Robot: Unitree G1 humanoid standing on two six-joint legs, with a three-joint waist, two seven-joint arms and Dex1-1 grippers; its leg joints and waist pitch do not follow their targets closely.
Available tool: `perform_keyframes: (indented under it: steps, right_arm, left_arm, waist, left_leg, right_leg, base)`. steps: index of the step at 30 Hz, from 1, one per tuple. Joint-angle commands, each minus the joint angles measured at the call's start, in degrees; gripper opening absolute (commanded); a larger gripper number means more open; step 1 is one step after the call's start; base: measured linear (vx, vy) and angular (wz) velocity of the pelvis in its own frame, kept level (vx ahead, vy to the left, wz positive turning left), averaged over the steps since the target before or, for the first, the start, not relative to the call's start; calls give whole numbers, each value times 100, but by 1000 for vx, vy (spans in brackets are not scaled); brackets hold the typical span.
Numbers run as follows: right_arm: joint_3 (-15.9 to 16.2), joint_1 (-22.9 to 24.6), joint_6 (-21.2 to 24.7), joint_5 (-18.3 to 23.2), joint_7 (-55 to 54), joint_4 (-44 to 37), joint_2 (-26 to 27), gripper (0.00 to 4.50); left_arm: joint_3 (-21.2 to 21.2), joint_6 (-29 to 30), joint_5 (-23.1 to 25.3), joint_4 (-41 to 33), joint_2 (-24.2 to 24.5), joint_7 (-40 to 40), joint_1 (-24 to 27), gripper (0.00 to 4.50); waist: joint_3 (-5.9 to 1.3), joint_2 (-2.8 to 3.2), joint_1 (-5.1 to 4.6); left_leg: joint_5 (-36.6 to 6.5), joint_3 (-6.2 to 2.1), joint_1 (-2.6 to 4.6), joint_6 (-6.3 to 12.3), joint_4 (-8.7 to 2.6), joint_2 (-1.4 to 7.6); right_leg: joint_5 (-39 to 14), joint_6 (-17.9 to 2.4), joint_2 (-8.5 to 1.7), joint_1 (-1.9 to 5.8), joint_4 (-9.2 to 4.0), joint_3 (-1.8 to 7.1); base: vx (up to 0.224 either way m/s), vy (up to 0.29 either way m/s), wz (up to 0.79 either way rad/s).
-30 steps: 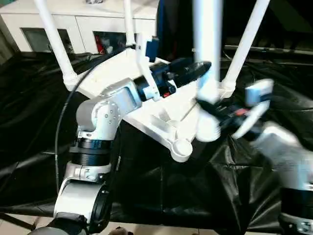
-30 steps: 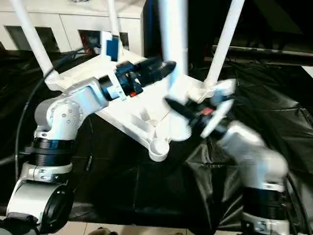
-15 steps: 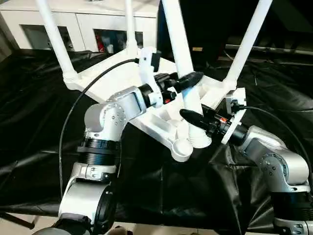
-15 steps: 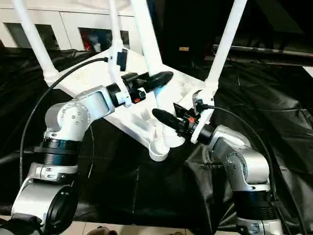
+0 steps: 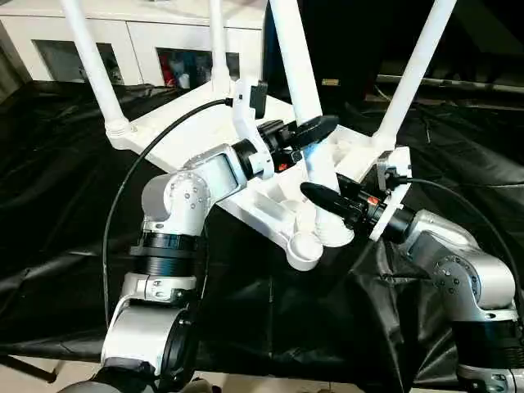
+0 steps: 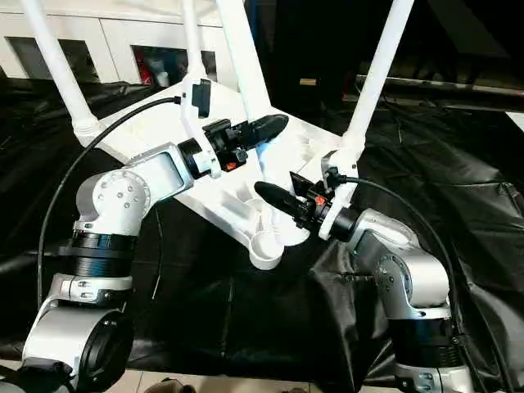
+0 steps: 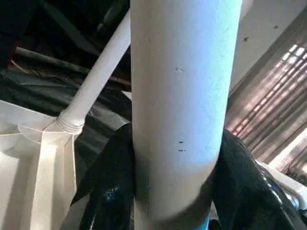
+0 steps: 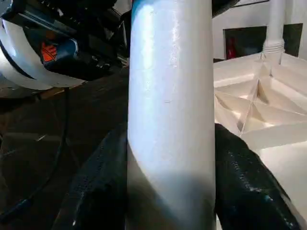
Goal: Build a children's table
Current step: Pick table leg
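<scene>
Three legs already stand in corner sockets of the upturned tabletop [image 5: 205, 131] on the black cloth [image 5: 65, 205]; the fourth leg [image 5: 299, 74] leans just beside the empty near socket [image 5: 304, 244], its flared foot not yet seated. Both grippers clamp it — left gripper [image 5: 311, 133] above, right gripper [image 5: 323, 195] low, near the socket. Hollow plastic likely handles light, stiff and smooth, so a low hold seems best. Both forearms bend inward, converging on the socket.

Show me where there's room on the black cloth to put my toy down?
The black cloth beside the left arm is bare, and so is the near strip below the tabletop. It's crowded mid-table, where the left gripper and right gripper clamp the fourth leg.
</scene>
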Motion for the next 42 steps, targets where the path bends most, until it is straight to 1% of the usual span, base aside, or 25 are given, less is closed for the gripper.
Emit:
perform_keyframes:
  steps: [1, 4, 5, 6, 7, 8, 10, 11, 13, 14, 15, 16, 17, 19, 20, 25, 29, 34, 35, 37, 42]
  right_arm:
    - [17, -124, -63, -44, 1, -2, -62, 188]
    - [68, -150, -104, -131, -46, 17, -77, 188]
    - [63, -171, -43, -98, -43, 42, -80, 188]
    - [64, -183, -3, -59, -6, 53, -86, 223]
    - [58, -198, 50, -14, 10, 61, -90, 244]
    - [40, -230, 119, 42, 7, 76, -86, 258]
    - [36, -248, 154, 62, 5, 84, -89, 261]
    - [51, -264, 204, 83, 37, 85, -114, 282]
    - [107, -322, 327, 42, 59, 81, -220, 300]
    - [107, -322, 327, 42, 59, 81, -220, 300]
    - [179, -416, 565, -45, 38, 114, -377, 301]
    - [218, -454, 672, -84, 42, 133, -450, 302]
    - [260, -490, 864, -48, 121, 137, -553, 302]
    - [317, -530, 1101, 7, 241, 119, -699, 302]
    - [399, -566, 1324, 106, 436, 84, -887, 302]
    - [516, -614, 1738, 327, 785, 31, -1181, 302]
    - [598, -646, 1890, 375, 905, 33, -1267, 302]
    - [671, -657, 2042, 444, 999, 7, -1307, 302]
    - [682, -657, 2063, 456, 1011, -1, -1308, 302]
    - [701, -654, 2097, 484, 1046, -17, -1298, 302]
    - [737, -654, 2129, 518, 1131, -34, -1288, 302]
  left_arm:
    - [44, 19, -127, -107, -7, -85, -68, 186]
    - [60, 2, -131, -79, 27, -107, -94, 184]
    - [52, -18, -125, -55, 46, -119, -118, 184]
    - [51, -30, -125, -37, 58, -127, -137, 184]
    - [49, -45, -125, -16, 73, -137, -161, 184]
    - [-2, -79, -83, 2, 120, -192, -187, 184]
    - [-45, -105, -43, 8, 153, -232, -198, 184]
    - [-96, -127, 8, 12, 189, -273, -206, 184]
    - [-366, -236, 239, -1, 358, -500, -213, 184]
    - [-366, -236, 239, -1, 358, -500, -213, 184]
    - [-583, -292, 390, -26, 499, -716, -228, 184]
    - [-628, -287, 406, -34, 533, -780, -238, 184]
    - [-716, -297, 436, -55, 596, -894, -250, 184]
    - [-871, -321, 487, -101, 705, -1097, -256, 184]
    - [-1043, -344, 528, -131, 823, -1296, -266, 184]
    - [-1241, -430, 562, -144, 946, -1648, -296, 184]
    - [-1398, -543, 623, -188, 1016, -1922, -297, 184]
    - [-1497, -592, 600, -214, 1041, -2120, -307, 184]
    - [-1514, -591, 600, -223, 1044, -2153, -303, 184]
    - [-1559, -617, 616, -247, 1034, -2204, -279, 184]
    - [-1540, -659, 617, -182, 984, -2211, -292, 184]
  waist:
    - [-442, -123, 6]
    - [-440, -126, 5]
    - [-442, -118, 4]
    - [-444, -120, 3]
    - [-442, -123, -1]
    - [-444, -123, -1]
    - [-442, -120, 2]
    - [-445, -119, 3]
    - [-447, -115, 5]
    - [-447, -115, 5]
    - [-449, -112, 4]
    - [-448, -113, -2]
    - [-448, -125, 2]
    - [-450, -122, 7]
    - [-451, -121, 10]
    - [-454, -131, 22]
    - [-453, -130, 26]
    - [-453, -131, 27]
    - [-455, -120, 29]
    - [-455, -120, 27]
    - [-452, -124, 28]
  left_leg:
    - [-436, -86, 85, 411, -331, 179]
    - [-449, -83, 81, 401, -329, 175]
    - [-439, -86, 82, 400, -330, 176]
    - [-429, -87, 83, 406, -330, 178]
    - [-436, -86, 83, 411, -329, 176]
    - [-431, -85, 83, 412, -328, 176]
    - [-434, -86, 86, 409, -331, 176]
    - [-430, -88, 88, 406, -331, 178]
    - [-396, -96, 93, 409, -336, 180]
    - [-396, -96, 93, 409, -336, 180]
    - [-370, -90, 98, 394, -331, 181]
    - [-362, -91, 101, 383, -333, 178]
    - [-331, -87, 94, 370, -330, 179]
    - [-338, -82, 96, 379, -326, 179]
    - [-337, -85, 98, 388, -326, 177]
    - [-324, -79, 94, 389, -315, 184]
    - [-367, -82, 96, 351, -315, 189]
    - [-414, -83, 96, 294, -311, 189]
    - [-422, -82, 100, 285, -309, 192]
    - [-452, -86, 99, 266, -312, 198]
    - [-486, -85, 99, 249, -311, 196]
  right_leg:
    - [-885, -1194, -279, 334, -380, 230]
    - [-922, -1182, -283, 339, -384, 232]
    - [-911, -1182, -283, 340, -381, 232]
    - [-891, -1185, -278, 337, -377, 231]
    - [-869, -1201, -274, 337, -377, 229]
    - [-863, -1203, -275, 340, -374, 230]
    - [-883, -1204, -279, 340, -376, 231]
    - [-881, -1203, -278, 340, -372, 230]
    - [-856, -1178, -268, 340, -368, 230]
    - [-856, -1178, -268, 340, -368, 230]
    - [-803, -1179, -270, 337, -360, 236]
    - [-807, -1183, -264, 340, -357, 233]
    - [-762, -1206, -271, 350, -344, 239]
    - [-747, -1221, -274, 354, -344, 243]
    - [-744, -1230, -274, 354, -341, 242]
    - [-630, -1326, -286, 360, -325, 245]
    - [-744, -1323, -292, 359, -334, 242]
    - [-802, -1321, -298, 356, -331, 245]
    - [-801, -1329, -298, 352, -331, 246]
    - [-802, -1341, -300, 352, -325, 244]
    - [-837, -1340, -301, 353, -331, 245]
  base:
    - [0, 0, 0]
    - [0, 0, 0]
    - [0, 0, 0]
    - [0, 0, 0]
    - [0, 0, 0]
    - [0, 0, 0]
    - [0, 0, 0]
    - [0, 0, 0]
    - [0, 0, 0]
    - [0, 0, 0]
    - [0, 0, 0]
    - [0, 0, 0]
    - [0, 0, 0]
    - [0, 0, 0]
    - [0, 0, 0]
    - [0, 0, 0]
    - [0, 0, 0]
    - [0, 0, 0]
    - [0, 0, 0]
    - [0, 0, 0]
    - [0, 0, 0]
